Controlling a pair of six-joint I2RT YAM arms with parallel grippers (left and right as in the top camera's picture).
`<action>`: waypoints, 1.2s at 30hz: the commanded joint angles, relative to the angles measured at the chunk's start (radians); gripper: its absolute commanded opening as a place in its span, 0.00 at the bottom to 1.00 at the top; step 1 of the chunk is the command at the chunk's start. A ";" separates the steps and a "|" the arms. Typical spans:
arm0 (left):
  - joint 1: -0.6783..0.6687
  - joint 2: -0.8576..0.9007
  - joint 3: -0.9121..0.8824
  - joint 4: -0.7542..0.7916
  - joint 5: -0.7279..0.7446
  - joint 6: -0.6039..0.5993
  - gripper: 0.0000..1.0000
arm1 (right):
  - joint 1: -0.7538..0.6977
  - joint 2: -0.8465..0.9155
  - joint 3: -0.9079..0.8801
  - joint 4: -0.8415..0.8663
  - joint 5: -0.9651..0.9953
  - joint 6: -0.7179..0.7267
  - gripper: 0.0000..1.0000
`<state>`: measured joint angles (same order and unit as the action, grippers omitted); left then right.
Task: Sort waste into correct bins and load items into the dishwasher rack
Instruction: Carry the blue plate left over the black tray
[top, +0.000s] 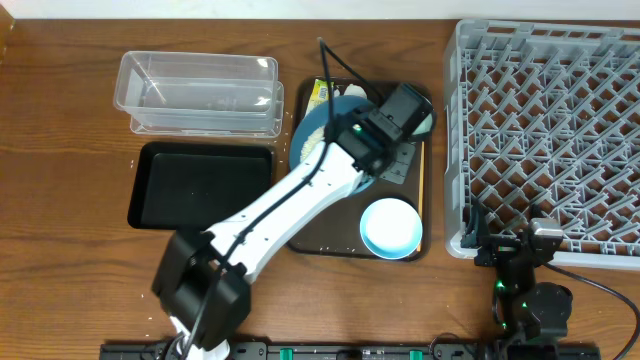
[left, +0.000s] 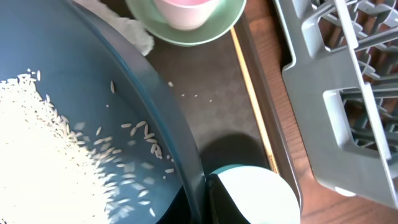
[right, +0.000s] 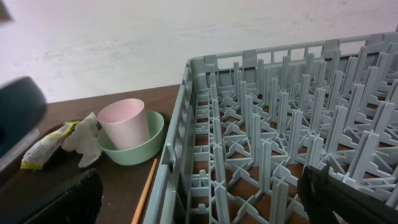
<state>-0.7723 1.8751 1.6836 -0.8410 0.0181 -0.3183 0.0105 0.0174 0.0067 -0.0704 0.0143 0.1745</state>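
Left fingers (left: 212, 200) closed on rim of dark blue plate (left: 124, 81) with rice (left: 37, 162), right fingers (right: 348, 202) wide open, empty, near grey rack (right: 280, 124)

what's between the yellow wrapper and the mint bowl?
The crumpled tissue sits between the wrapper and the mint bowl; the right wrist view shows it.

The wooden surface (top: 60, 120) is carrying a clear tub (top: 195, 95) at the back left, a black tray (top: 200, 185) just before it, a brown serving tray (top: 340, 228) centrally, and the grey rack (top: 550, 130) at right.
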 joint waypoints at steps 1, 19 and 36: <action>0.047 -0.054 0.011 -0.031 -0.019 -0.006 0.06 | 0.002 -0.004 -0.001 -0.004 -0.004 -0.011 0.99; 0.372 -0.126 0.004 -0.131 0.270 -0.061 0.06 | 0.002 -0.004 -0.001 -0.005 -0.004 -0.011 0.99; 0.557 -0.127 0.004 -0.243 0.417 -0.060 0.06 | 0.002 -0.004 -0.001 -0.005 -0.004 -0.011 0.99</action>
<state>-0.2367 1.7782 1.6833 -1.0740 0.3946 -0.3779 0.0105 0.0174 0.0067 -0.0704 0.0147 0.1745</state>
